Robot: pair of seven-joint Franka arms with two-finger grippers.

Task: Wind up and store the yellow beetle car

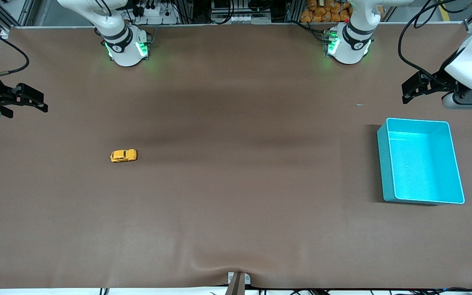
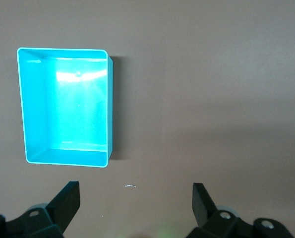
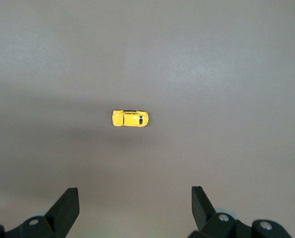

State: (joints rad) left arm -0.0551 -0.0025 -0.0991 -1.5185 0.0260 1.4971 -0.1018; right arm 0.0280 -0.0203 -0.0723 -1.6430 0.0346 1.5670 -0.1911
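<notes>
The yellow beetle car [image 1: 123,155] is a tiny toy standing on its wheels on the brown table, toward the right arm's end; the right wrist view shows it [image 3: 130,118] from above. My right gripper [image 1: 42,102] hangs open and empty in the air at that end of the table, well apart from the car, and its wrist view shows the same wide gap [image 3: 134,190]. My left gripper [image 1: 404,94] is open and empty in the air at the left arm's end of the table, next to the turquoise bin [image 1: 385,164]. The bin [image 2: 63,49] has nothing in it.
A small thin metal bit [image 1: 360,104] lies on the table between the bin and the left arm's base, and the left wrist view shows this bit [image 2: 131,186] too. A clamp [image 1: 238,280] sits at the table edge nearest the front camera.
</notes>
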